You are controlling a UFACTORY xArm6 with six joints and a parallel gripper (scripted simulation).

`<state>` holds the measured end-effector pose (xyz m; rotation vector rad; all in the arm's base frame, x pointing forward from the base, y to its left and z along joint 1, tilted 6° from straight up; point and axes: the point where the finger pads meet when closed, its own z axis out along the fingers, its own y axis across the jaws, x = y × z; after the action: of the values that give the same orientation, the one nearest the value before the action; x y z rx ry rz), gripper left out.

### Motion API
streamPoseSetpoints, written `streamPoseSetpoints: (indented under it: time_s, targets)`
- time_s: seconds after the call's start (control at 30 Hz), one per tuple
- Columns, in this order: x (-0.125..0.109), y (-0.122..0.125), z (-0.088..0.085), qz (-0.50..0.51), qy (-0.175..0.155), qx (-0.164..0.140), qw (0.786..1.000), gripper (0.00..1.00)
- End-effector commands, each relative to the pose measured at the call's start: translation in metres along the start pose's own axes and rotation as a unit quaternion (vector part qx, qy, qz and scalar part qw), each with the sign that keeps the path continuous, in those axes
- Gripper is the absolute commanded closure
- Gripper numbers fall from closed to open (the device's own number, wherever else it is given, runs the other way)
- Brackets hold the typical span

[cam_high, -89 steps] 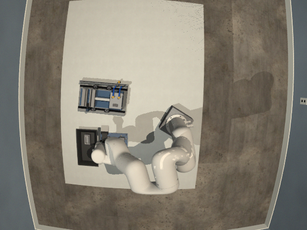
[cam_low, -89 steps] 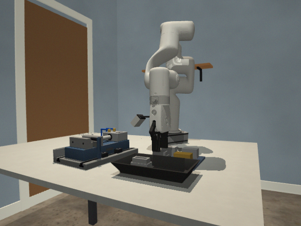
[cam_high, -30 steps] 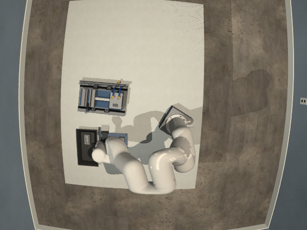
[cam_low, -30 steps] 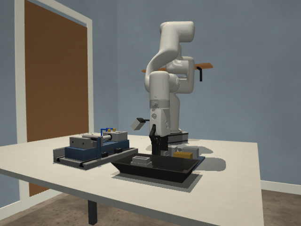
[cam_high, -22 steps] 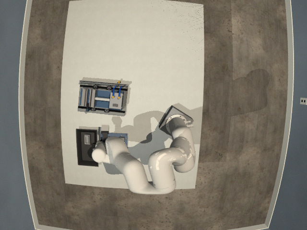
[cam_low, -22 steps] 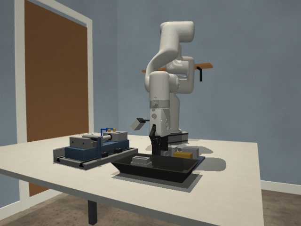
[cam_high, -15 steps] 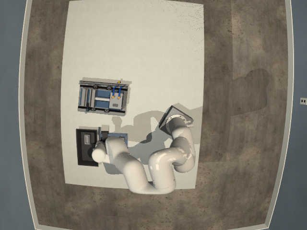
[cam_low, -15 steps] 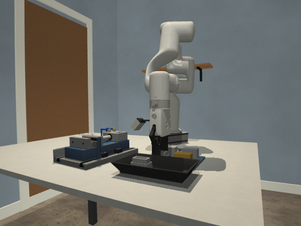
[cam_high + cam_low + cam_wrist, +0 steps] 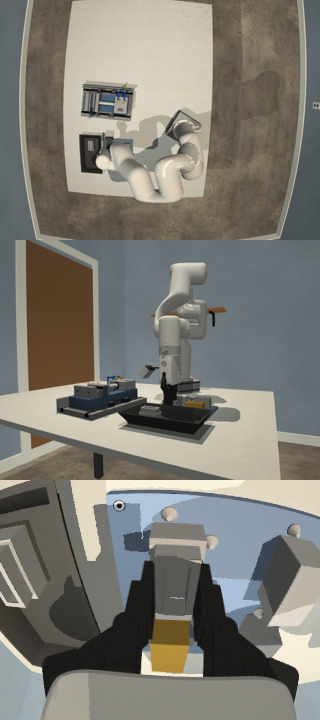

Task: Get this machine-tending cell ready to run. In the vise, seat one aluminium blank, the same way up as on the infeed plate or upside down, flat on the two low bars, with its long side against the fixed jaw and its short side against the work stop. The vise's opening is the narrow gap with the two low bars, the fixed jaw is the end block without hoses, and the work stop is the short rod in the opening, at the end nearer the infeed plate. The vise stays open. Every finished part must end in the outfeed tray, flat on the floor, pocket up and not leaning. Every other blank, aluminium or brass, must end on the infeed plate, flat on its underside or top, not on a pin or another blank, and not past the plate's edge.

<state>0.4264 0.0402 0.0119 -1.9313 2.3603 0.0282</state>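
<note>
My gripper stands low over the blue infeed plate, its black fingers shut on the two sides of a grey aluminium blank. A brass blank lies just in front of it, and a second aluminium blank is on the plate to the right. In the side view the gripper is behind the black outfeed tray, with the brass blank beside it. A finished part lies pocket up in the tray. The vise is open and its gap is empty.
Small pins stick up from the infeed plate around the blanks. The tray wall rises close on the gripper's left. The arm's own links cover most of the plate from above.
</note>
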Motion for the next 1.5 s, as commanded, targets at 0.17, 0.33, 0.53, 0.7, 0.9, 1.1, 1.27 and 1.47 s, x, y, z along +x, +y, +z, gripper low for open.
streamPoseSetpoints:
  time_s: [0.17,0.33,0.53,0.7,0.9,1.1,1.27,1.47]
  targets:
    - [0.0,-0.001,-0.001,0.0,0.0,0.002,1.0,1.0]
    - [0.0,-0.001,-0.001,0.0,0.0,0.002,1.0,1.0]
    - [0.0,-0.001,-0.001,0.0,0.0,0.002,1.0,1.0]
    - [0.0,-0.001,-0.001,0.0,0.0,0.002,1.0,1.0]
    - [0.0,-0.001,-0.001,0.0,0.0,0.002,1.0,1.0]
    - [0.0,-0.001,-0.001,0.0,0.0,0.002,1.0,1.0]
    - [0.0,-0.001,-0.002,0.0,0.0,0.002,1.0,1.0]
    - [0.0,-0.001,-0.012,0.0,0.0,0.002,1.0,1.0]
